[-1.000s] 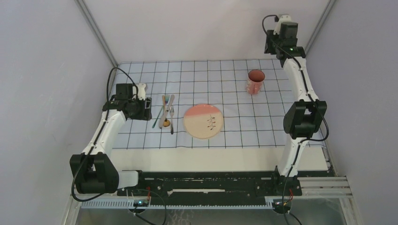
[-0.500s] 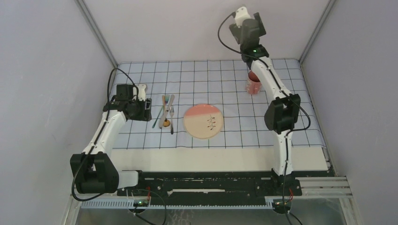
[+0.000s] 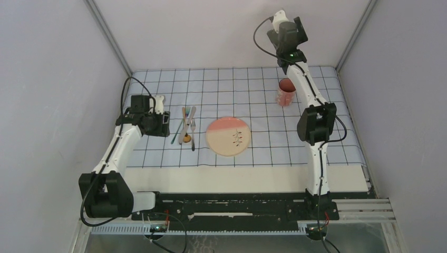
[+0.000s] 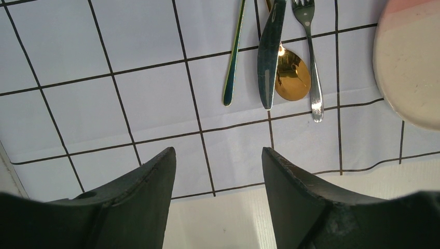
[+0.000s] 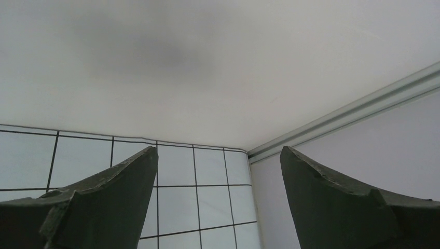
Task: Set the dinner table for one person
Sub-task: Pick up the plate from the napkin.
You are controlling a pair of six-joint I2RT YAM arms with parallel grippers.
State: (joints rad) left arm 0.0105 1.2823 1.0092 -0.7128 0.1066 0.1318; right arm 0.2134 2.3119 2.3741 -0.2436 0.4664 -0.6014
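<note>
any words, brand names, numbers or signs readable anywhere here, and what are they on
None: no word, number, brand or sign can be read in any view.
The plate bears only a small leafy sprig, not lettering.
The mug, the cutlery and the gridded cloth show no print.
</note>
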